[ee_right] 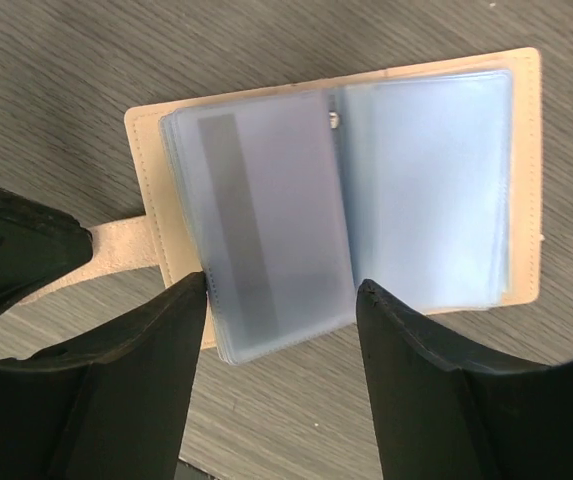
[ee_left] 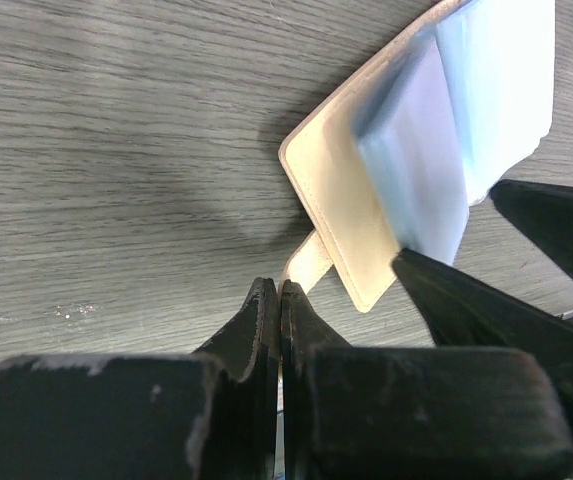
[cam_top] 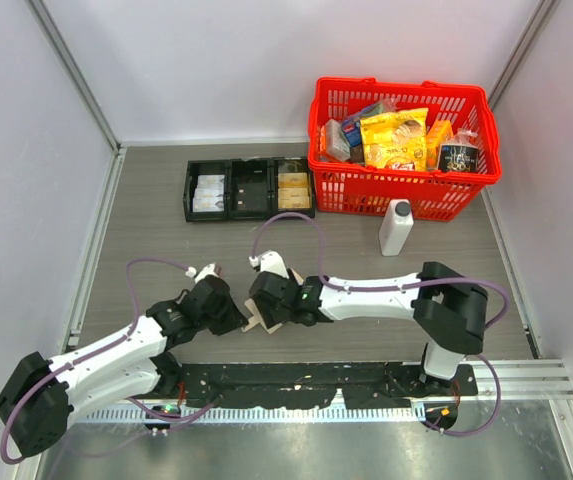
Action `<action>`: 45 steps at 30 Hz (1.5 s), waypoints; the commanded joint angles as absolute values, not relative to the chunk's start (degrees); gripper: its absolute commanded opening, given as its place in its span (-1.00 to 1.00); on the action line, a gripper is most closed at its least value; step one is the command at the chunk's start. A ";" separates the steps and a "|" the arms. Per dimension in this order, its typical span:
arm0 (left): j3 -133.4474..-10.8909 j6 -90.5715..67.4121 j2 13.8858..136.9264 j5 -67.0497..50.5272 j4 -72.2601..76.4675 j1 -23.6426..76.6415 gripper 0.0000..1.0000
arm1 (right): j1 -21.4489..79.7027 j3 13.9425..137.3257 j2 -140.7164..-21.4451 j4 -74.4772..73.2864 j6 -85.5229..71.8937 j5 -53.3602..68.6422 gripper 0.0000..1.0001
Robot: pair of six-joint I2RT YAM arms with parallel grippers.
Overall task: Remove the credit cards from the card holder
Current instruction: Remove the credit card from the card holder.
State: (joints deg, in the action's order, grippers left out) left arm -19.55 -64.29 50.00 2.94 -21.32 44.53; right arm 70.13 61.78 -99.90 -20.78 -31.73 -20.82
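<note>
**Top view.** Left arm [cam_top: 106,360] extends from its base at 7 o'clock toward 2 o'clock. Right arm [cam_top: 366,297] reaches from 4 o'clock toward 9 o'clock. Left gripper [ee_left: 279,292] has its jaws pressed together, clamped on the card holder [ee_right: 526,180]. Right gripper [ee_right: 284,288] is angled downward, jaws wide apart.

The card holder [ee_right: 338,205] is cream-tan outside, pale blue-grey and glossy inside; a card [ee_right: 276,220] within shows a grey stripe. The table [ee_right: 66,60] is grey wood grain. The basket [cam_top: 401,190] is red, the tray [cam_top: 188,190] black, the left tool [ee_left: 280,300] and right tool [ee_right: 281,285] black.
</note>
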 commanded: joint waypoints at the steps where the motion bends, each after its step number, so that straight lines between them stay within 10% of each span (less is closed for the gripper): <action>1: -18.90 -63.81 49.57 3.16 -22.50 44.74 -1.00 | 67.95 59.51 -94.49 -19.08 -32.96 -20.57 0.34; 45: -18.90 -63.19 48.78 1.94 -22.76 44.74 -1.00 | 68.73 66.18 -103.54 -23.37 -30.76 -25.83 0.64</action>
